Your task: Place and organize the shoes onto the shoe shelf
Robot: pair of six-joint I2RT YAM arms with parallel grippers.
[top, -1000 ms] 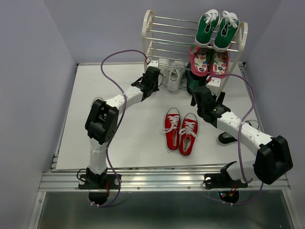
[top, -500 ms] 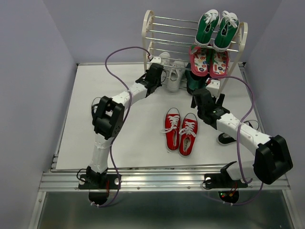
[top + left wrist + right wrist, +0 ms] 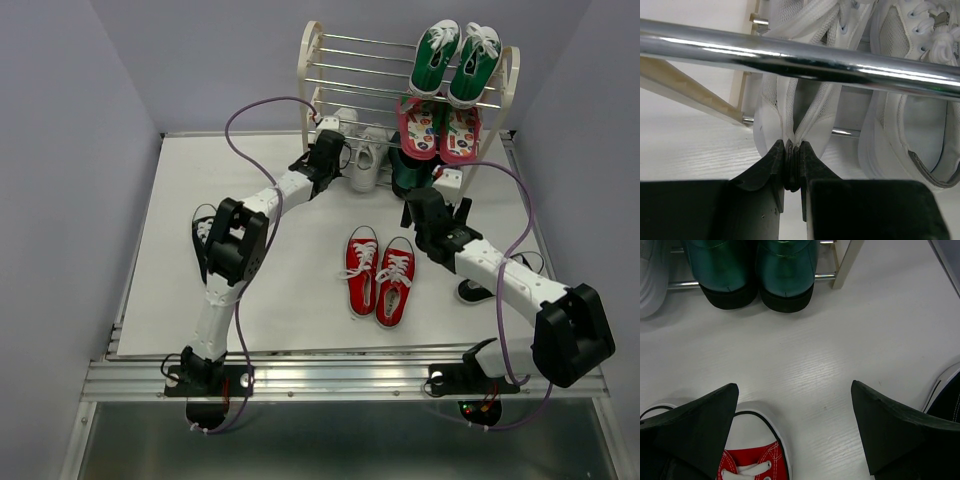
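Note:
The shoe shelf (image 3: 310,70) stands at the back of the table. My left gripper (image 3: 335,150) reaches in at its lowest tier and is shut on the heel of a white sneaker (image 3: 767,125); the jaws (image 3: 792,147) pinch the heel collar flat. The second white sneaker (image 3: 900,130) lies right beside it. The white pair (image 3: 365,160) sits at the shelf's bottom left. The red pair (image 3: 380,275) stands mid-table. My right gripper (image 3: 420,205) hangs open and empty (image 3: 794,387) above the red toe cap (image 3: 752,440). A black sneaker (image 3: 475,290) lies partly hidden under the right arm.
A green pair (image 3: 455,60) sits on the top tier and a pink patterned pair (image 3: 440,125) below it. Dark glossy green shoes (image 3: 755,275) stand at the bottom right. A silver rod (image 3: 840,60) crosses just above the held sneaker. Something dark with white laces (image 3: 203,225) lies behind the left arm.
My left arm has stretched forward and pushed the held white sneaker deeper into the shelf. The right arm has hardly moved.

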